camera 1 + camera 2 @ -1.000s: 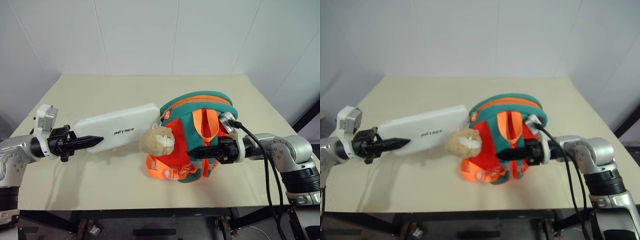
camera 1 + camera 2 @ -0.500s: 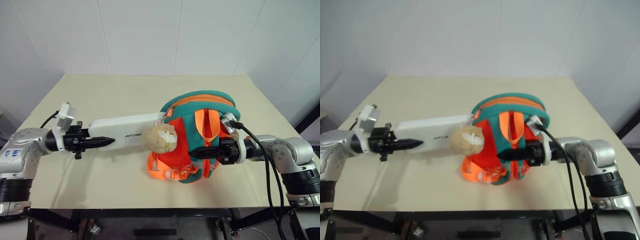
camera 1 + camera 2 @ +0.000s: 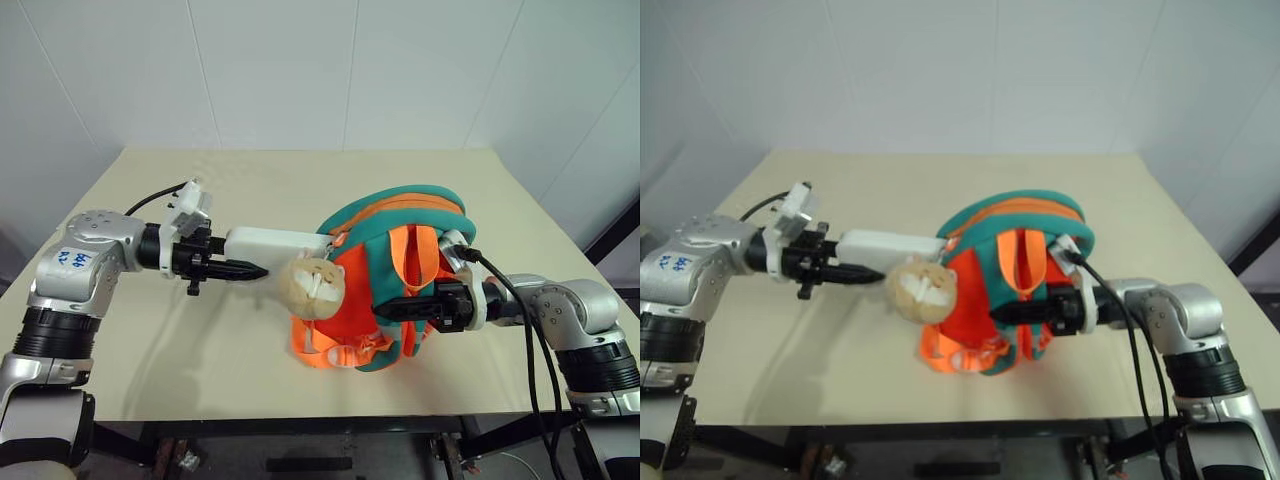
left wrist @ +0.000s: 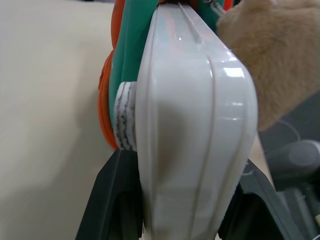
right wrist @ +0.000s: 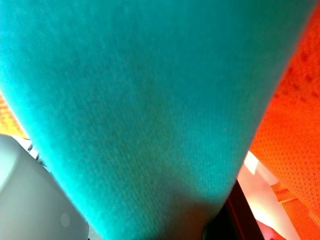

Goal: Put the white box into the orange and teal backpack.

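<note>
Gripping the white box (image 3: 272,243) on edge, my left gripper (image 3: 232,269) feeds its far end into the orange and teal backpack (image 3: 400,262) at 12 o'clock. My right gripper (image 3: 402,306) is clamped on a teal strap (image 5: 140,115). Risk: the plush toy (image 3: 311,287) beside the opening could snag the box.

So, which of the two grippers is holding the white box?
The left gripper: its fingers clamp the end of the white box. The right gripper is shut on a teal strap of the backpack.
</note>
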